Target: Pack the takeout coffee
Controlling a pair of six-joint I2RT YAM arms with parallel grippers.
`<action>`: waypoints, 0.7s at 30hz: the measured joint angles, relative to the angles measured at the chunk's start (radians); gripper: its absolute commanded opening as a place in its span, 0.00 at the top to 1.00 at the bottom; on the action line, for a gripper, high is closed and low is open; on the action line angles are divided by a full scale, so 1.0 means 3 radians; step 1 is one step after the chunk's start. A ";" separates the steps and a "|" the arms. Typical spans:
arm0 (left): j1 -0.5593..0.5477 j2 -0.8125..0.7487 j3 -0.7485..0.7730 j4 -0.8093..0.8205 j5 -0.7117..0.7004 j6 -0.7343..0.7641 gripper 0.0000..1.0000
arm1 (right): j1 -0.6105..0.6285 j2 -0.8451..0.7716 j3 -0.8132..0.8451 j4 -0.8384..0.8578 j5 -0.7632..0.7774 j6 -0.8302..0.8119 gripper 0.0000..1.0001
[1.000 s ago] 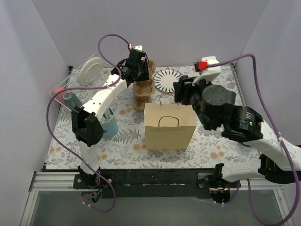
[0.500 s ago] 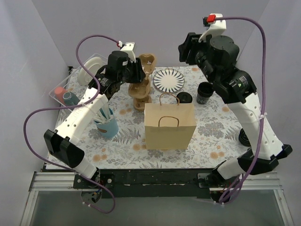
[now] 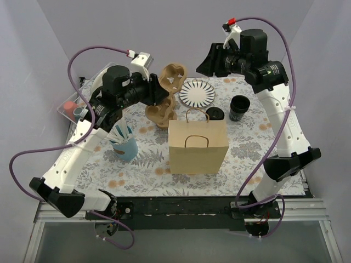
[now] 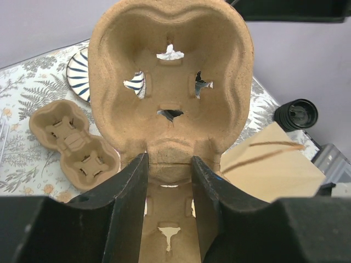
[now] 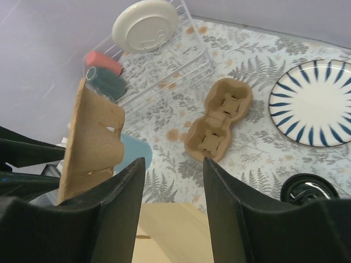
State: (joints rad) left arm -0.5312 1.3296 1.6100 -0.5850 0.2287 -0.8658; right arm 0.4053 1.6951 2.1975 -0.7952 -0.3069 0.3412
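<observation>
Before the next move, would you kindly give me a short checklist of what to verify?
1. Left pincer shut on raised cup carrier: ok.
2. Right pincer open, holding nothing: ok.
3. Paper bag standing upright: ok.
4. Bag mouth open wide enough: cannot tell.
5. First coffee cup and second coffee cup upright on the table: ok.

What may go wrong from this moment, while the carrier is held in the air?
The left gripper pinches the lifted cup carrier only at its narrow middle, so it might slip or bend. When lowered, it may bump the second carrier or the coffee cup just behind the paper bag.
</observation>
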 measured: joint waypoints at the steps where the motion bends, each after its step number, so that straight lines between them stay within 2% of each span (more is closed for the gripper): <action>1: 0.0000 -0.0051 0.0000 -0.0020 0.0042 0.0022 0.77 | 0.0001 -0.0013 -0.0031 -0.0011 -0.0056 0.0006 0.46; 7: 0.0000 -0.0195 0.0134 -0.0175 0.0370 0.0034 0.77 | 0.0009 -0.0355 -0.0451 0.0055 -0.0378 0.0146 0.46; 15: 0.0000 -0.0257 0.0175 -0.0262 0.0879 -0.0095 0.78 | 0.0009 -0.0698 -0.0421 0.0300 -0.0713 0.0472 0.46; 21: 0.0000 -0.0364 0.0093 -0.0242 0.1298 -0.0066 0.79 | 0.0009 -0.0863 -0.0445 0.0326 -0.0783 0.0596 0.46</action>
State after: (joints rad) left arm -0.5312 1.2205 1.6379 -0.6575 0.6182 -0.8856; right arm 0.4080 1.4361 2.0640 -0.6975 -0.5419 0.5201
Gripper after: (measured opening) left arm 0.339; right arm 0.544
